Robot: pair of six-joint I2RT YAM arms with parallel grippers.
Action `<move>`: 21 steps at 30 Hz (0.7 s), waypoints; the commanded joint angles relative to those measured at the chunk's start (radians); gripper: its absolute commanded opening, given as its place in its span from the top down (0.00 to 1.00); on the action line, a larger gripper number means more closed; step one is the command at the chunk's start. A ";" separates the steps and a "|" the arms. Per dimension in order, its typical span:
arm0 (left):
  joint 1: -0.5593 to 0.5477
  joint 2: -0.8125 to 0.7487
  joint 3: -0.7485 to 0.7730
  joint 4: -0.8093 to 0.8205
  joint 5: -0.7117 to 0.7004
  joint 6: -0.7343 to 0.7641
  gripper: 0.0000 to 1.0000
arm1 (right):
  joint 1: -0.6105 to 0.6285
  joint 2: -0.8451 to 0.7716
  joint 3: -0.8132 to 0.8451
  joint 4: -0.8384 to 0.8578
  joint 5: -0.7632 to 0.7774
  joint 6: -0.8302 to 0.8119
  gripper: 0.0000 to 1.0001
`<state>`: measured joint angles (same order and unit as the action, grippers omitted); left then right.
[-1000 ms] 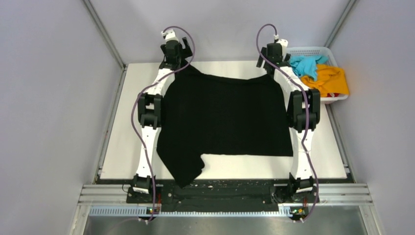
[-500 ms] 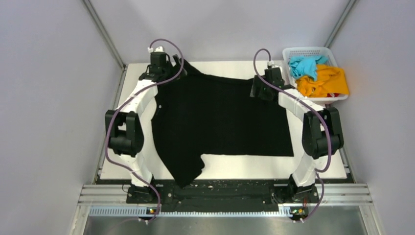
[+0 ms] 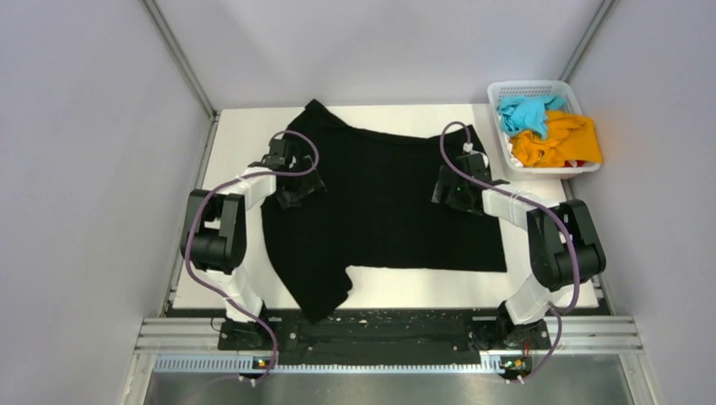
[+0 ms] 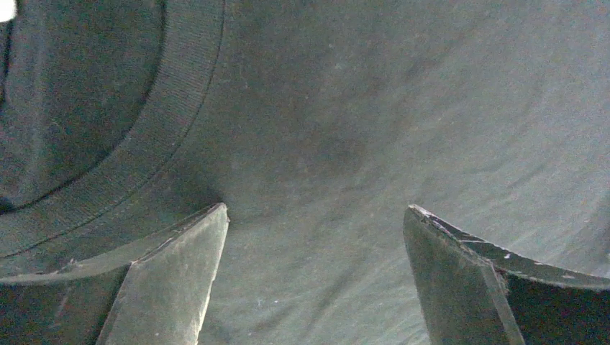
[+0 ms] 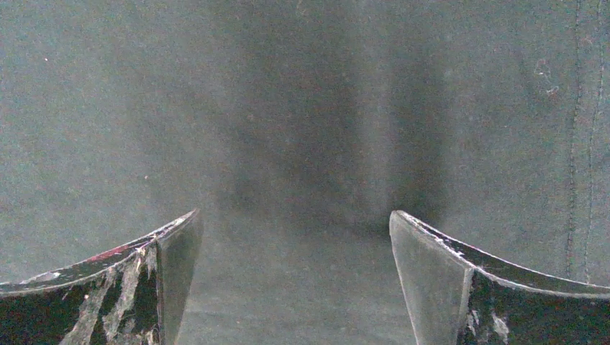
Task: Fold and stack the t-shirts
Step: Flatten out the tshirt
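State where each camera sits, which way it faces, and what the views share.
Top external: high behind the arms, looking down on the table, black t-shirt and basket; both arms show.
Left wrist: on the left arm, close above the shirt's collar; left claw open.
Right wrist: on the right arm, close above plain fabric; right claw open.
Shared: all see the black t-shirt.

Readable text: none in any view.
black t-shirt (image 3: 388, 202): plain fabric, no print or tag legible.
white basket (image 3: 528, 84), 2 o'clock from shirt: no lettering legible.
desk (image 3: 236, 143): unmarked.
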<state>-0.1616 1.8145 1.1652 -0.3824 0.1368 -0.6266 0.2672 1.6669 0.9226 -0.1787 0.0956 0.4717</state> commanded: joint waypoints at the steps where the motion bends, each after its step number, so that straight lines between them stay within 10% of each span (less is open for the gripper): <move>1: -0.001 -0.040 -0.123 -0.054 -0.036 -0.058 0.01 | 0.018 -0.074 -0.102 -0.038 0.010 0.066 0.01; 12: 0.000 -0.240 -0.244 -0.296 -0.238 -0.117 0.01 | 0.040 -0.295 -0.241 -0.173 -0.077 0.102 0.02; 21: 0.000 -0.206 0.025 -0.175 -0.090 -0.043 0.01 | 0.041 -0.310 -0.072 -0.089 -0.039 0.054 0.01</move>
<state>-0.1646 1.6001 1.0306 -0.6510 -0.0174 -0.7124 0.3000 1.3727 0.7303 -0.3481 0.0322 0.5499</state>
